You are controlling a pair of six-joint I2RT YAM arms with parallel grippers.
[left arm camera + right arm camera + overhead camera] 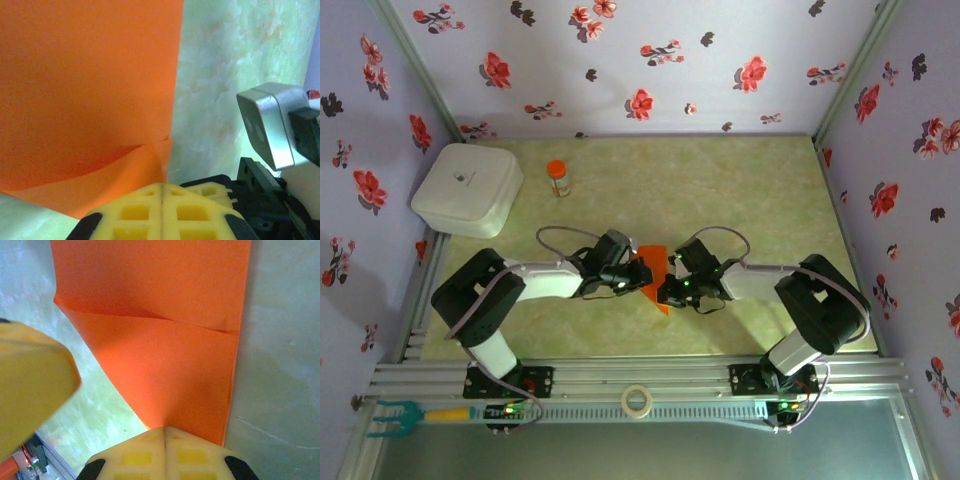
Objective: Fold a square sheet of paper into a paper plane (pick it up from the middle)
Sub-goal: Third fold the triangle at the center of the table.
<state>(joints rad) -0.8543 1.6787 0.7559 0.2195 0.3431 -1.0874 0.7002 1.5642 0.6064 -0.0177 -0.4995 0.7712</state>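
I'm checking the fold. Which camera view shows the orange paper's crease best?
Right wrist view: the orange paper is close, its crease running across. The left wrist view shows a flat stretch and a lifted corner; the top view, a sliver between the left hand and right hand.

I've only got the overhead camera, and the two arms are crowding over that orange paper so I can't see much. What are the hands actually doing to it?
Observer: In the right wrist view, the right hand is shut, and the orange paper tapers straight into its grip, so it looks pinched.
Visitor: And the other one?
Observer: The left hand is shut too. A raised flap of the paper reaches it, but I cannot tell whether it is gripped.
Visitor: Is the paper folded at all?
Observer: Yes, a crease runs across the sheet in the right wrist view.
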